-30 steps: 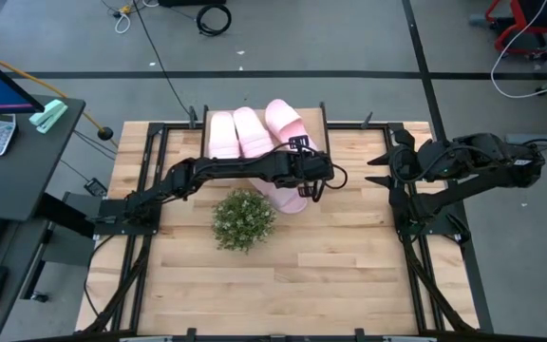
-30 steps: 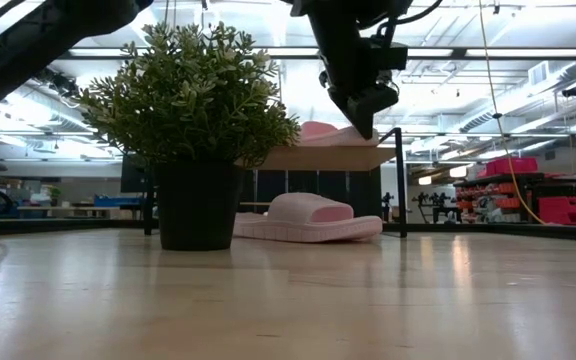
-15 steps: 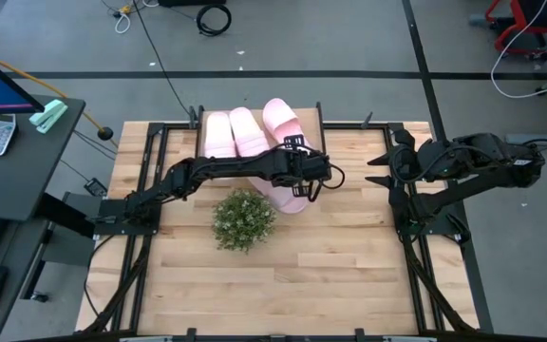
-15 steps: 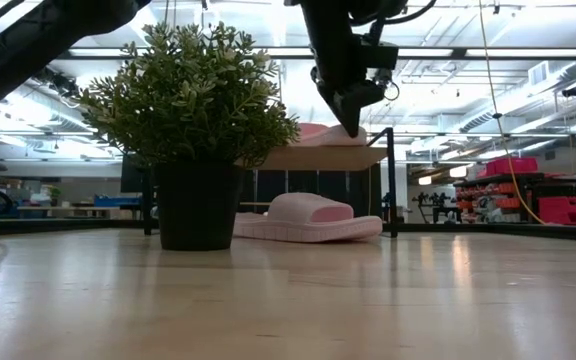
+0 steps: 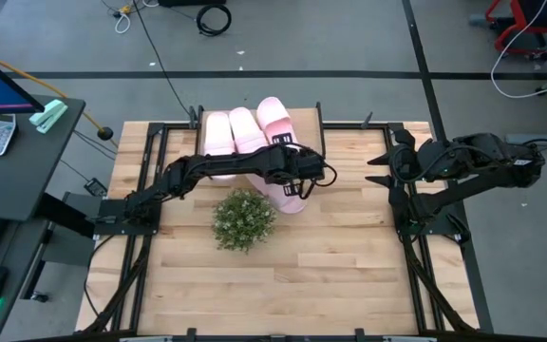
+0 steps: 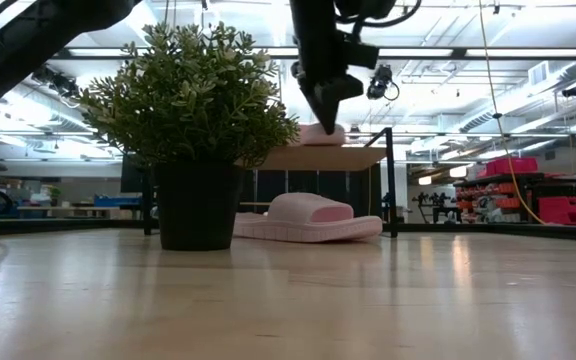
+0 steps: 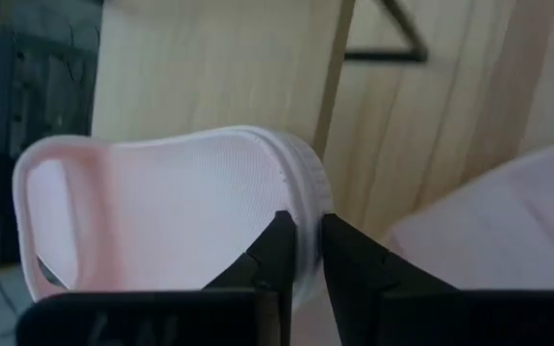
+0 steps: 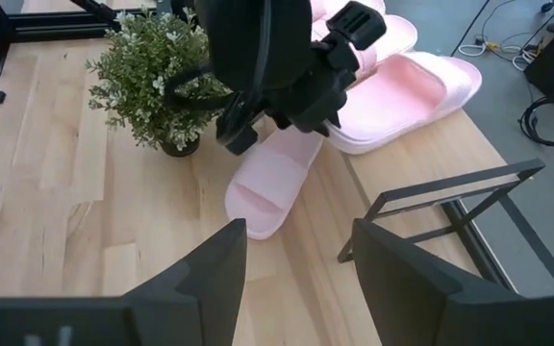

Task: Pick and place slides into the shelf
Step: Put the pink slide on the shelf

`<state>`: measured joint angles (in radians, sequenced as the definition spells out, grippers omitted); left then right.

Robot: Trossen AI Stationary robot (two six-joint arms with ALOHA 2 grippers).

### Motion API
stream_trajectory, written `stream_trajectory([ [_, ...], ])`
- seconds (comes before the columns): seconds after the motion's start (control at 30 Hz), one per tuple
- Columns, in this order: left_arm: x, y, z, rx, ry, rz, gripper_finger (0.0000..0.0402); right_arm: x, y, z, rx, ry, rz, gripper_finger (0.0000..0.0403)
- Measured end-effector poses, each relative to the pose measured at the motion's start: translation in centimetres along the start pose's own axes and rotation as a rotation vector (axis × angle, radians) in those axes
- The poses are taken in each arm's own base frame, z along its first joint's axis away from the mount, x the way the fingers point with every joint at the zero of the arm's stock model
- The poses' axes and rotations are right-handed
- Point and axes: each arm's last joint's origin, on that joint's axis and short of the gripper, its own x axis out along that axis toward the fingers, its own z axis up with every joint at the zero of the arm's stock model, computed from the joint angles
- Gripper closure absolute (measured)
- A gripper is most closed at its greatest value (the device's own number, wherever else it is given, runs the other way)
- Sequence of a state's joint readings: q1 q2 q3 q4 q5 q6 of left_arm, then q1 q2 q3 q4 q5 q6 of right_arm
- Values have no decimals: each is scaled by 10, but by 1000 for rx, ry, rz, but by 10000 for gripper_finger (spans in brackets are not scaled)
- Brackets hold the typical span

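On the wooden table [image 5: 283, 275], a low rack shelf [image 5: 313, 133] with pale wood top carries three pale pink foam slides [image 5: 245, 131]; fourth slide [image 6: 308, 218] lies below. Left tool [image 5: 304, 180] pressed together above it. Right tool [image 5: 376, 171] spread, off right.

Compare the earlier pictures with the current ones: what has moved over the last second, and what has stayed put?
The left gripper has moved toward the robot's left, pushing the third slide on the shelf closer to the two slides beside it; its fingers look nearly shut. The slide on the table, the plant and the right gripper, open at the table's right side, stayed where they were.
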<state>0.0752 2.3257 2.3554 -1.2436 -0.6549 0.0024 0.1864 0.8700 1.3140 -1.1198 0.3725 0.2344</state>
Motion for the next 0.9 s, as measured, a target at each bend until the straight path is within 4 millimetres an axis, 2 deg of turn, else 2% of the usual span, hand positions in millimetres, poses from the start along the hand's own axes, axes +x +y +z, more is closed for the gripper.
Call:
stream_trajectory([
  [0.43, -2, -1, -9, -148, 78, -47, 352, 0, 0, 0, 0, 0, -1, 206],
  [0.9, -7, -4, -13, -140, 107, -56, 351, 0, 0, 0, -8, 0, -1, 206],
])
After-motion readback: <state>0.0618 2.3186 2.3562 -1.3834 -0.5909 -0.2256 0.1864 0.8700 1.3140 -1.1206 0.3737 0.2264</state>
